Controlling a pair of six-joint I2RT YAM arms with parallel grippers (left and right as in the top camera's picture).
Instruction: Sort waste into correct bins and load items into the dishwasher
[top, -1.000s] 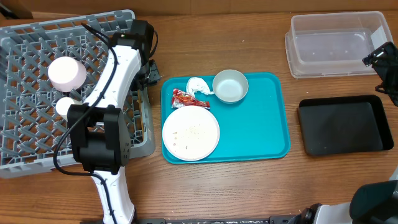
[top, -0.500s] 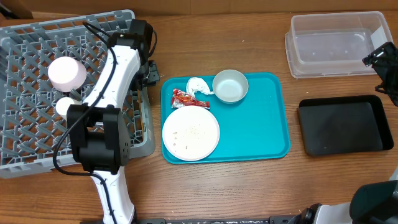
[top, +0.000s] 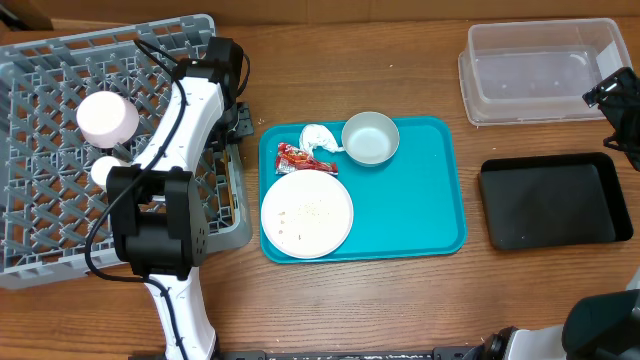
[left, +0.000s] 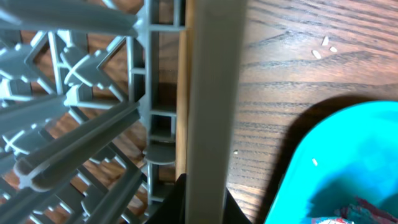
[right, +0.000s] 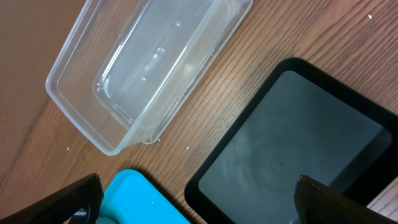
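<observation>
Clamping the right-hand rim of the grey dish rack (top: 50, 220) (dark fingers (left: 176, 200) press against either side of it in the wrist view), the left gripper (left: 204, 205) sits about midway along the rack's right edge. The teal tray (top: 420, 200), mid-table just beside the rack, carries the large plate (top: 330, 235) with rice crumbs (top: 312, 209) in its near left corner, and the red wrapper (top: 295, 156), tissue (top: 318, 137) and grey-green bowl (top: 370, 137) lie along its far edge. The right gripper (right: 196, 186) hangs spread wide and empty at the table's right edge, above the clear tub (top: 540, 70) in the far right corner and the black tray (top: 555, 200).
</observation>
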